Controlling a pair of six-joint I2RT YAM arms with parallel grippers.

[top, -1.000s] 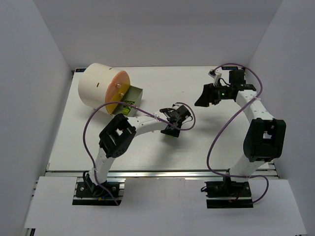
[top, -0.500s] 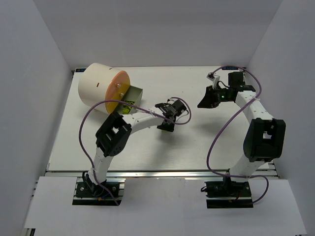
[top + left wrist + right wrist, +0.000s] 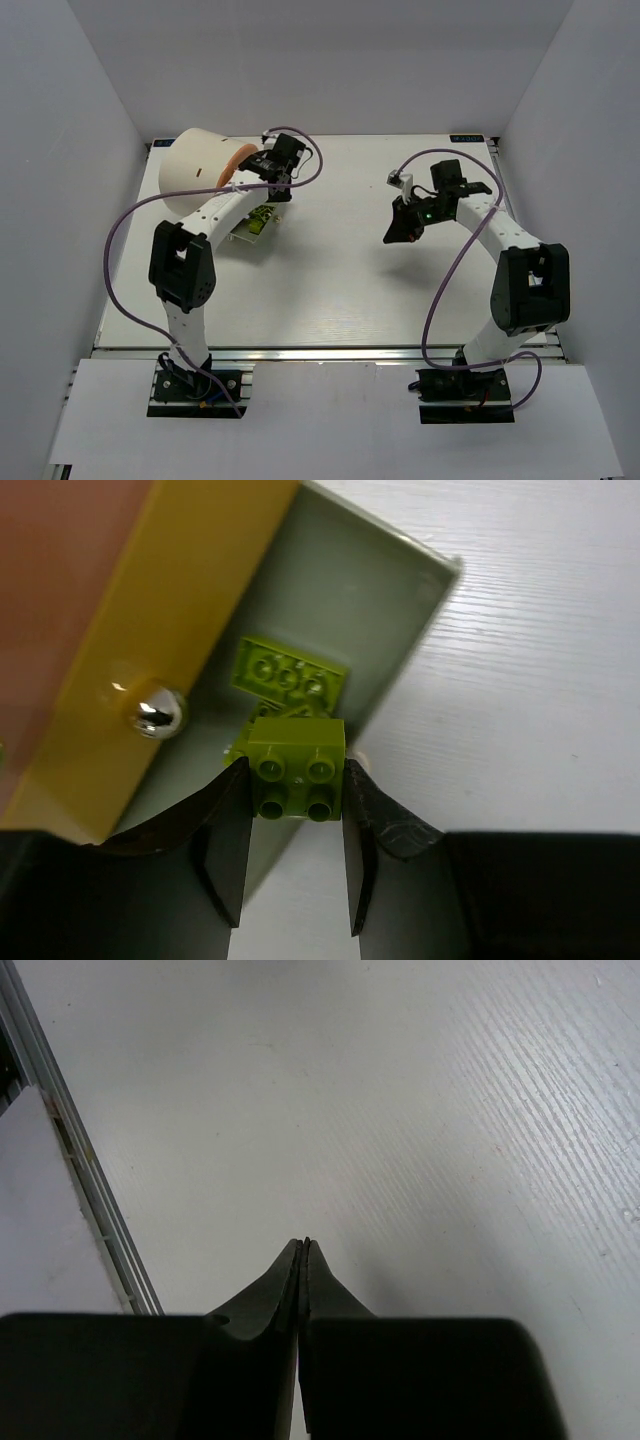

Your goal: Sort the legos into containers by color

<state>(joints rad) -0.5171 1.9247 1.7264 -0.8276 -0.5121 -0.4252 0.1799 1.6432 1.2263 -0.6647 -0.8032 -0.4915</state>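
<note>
A white table (image 3: 330,290) is seen from above, with white walls on three sides. At its far left a big cream-white cylindrical drum (image 3: 192,168) lies on its side, its round orange face (image 3: 238,160) turned to the right. On the near side of that face, an open grey-green box-like tray (image 3: 340,590) stands out from the drum. The drum's face has a yellow-orange panel (image 3: 170,610) with a shiny round knob (image 3: 153,708).

Two pieces lie inside the tray, close together towards one end. One is a yellow-green studded plastic brick (image 3: 290,673), lying flat with its studs up. Beside it is a second yellow-green piece (image 3: 262,714), mostly hidden, so its shape cannot be told. The rest of the tray floor is bare.

The left arm reaches from the near left across the drum's face. Its left gripper (image 3: 293,775) hangs over the tray, its two black fingers (image 3: 228,820) clamped on the sides of a small yellow-green two-by-two brick (image 3: 297,752). This brick sits over the hidden piece. Whether it touches that piece or the tray floor cannot be told.

Right of the middle of the table, well apart from the drum, is the right gripper (image 3: 303,1244). It points down at bare table, its fingers pressed flat together with nothing between them. A metal rail (image 3: 60,1150) runs along the left of its wrist view.
</note>
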